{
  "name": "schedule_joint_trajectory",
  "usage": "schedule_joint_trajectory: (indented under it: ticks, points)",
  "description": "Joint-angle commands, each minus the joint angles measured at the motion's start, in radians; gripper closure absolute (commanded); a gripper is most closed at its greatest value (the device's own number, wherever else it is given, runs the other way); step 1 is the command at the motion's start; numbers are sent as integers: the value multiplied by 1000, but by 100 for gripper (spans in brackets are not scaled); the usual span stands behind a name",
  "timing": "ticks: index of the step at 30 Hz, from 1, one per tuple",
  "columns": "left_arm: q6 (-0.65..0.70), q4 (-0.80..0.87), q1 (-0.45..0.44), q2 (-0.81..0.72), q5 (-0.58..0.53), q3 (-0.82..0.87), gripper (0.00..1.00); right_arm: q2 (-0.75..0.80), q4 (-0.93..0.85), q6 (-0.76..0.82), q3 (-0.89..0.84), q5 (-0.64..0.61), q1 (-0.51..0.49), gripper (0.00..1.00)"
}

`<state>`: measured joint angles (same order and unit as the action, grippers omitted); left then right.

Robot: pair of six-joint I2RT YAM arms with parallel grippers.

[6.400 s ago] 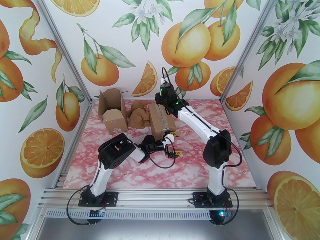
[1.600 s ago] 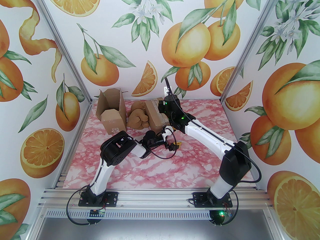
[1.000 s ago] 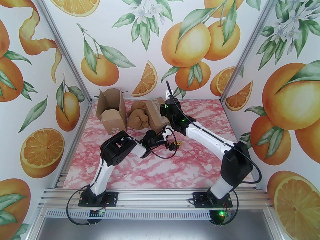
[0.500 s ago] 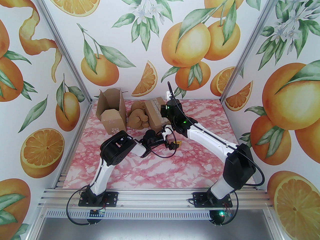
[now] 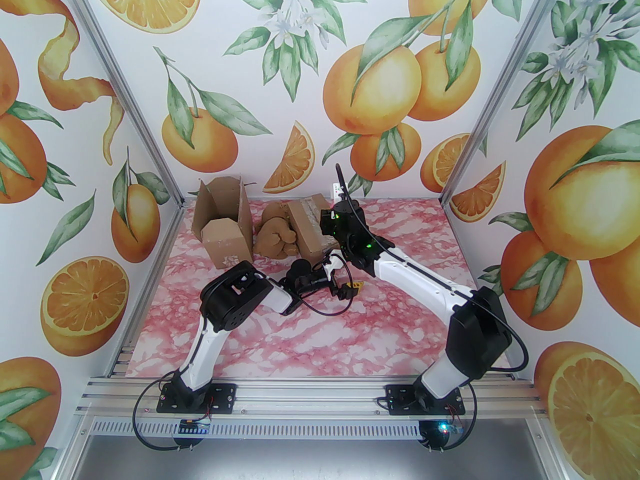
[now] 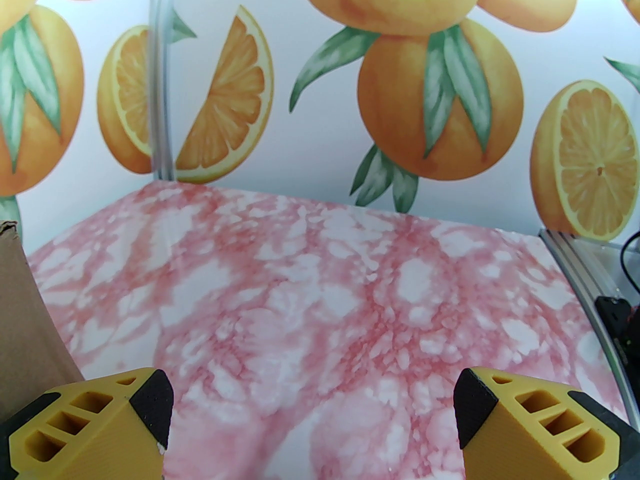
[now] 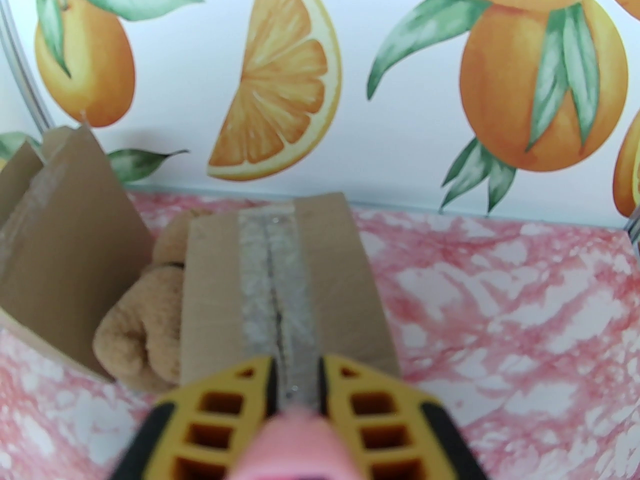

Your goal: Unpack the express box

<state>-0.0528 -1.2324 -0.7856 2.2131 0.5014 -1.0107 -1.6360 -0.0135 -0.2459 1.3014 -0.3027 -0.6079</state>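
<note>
Cardboard express box (image 7: 280, 278) sits at the table's (image 5: 325, 338) 12 o'clock, tape across its seam, so unpacking looks barely begun. Over the seam's near end the right gripper (image 7: 296, 363) clenches a blurred pink tool (image 7: 295, 443). At the box's 6 o'clock the left gripper (image 6: 312, 398) gapes empty. A plush toy (image 5: 274, 235) and an opened box (image 5: 222, 223) crowd 9 to 10 o'clock, and bare marble spreads from 2 to 6.

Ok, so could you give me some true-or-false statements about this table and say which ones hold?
Clear tape runs along the top seam of the closed box. True.
The left fingers are clamped shut. False: they stand wide open with nothing between them.
The right fingers pinch a pink object. True.
The plush toy sits inside the closed box. False: it lies on the table between the two boxes.
The open box stands right of the closed one. False: it stands to its left.
</note>
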Motion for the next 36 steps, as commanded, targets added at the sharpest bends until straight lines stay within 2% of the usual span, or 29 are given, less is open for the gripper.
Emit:
schedule_joint_trajectory:
  ticks: [1, 15, 36]
  points:
    - [-13, 1, 9, 22, 1, -32, 3, 25, 20, -28, -22, 29, -7, 100]
    - [-7, 42, 17, 26, -62, -57, 3, 70, -46, -86, -66, 46, -10, 100]
    - [-40, 34, 41, 29, -93, -59, 3, 105, -137, -25, -83, 51, -15, 100]
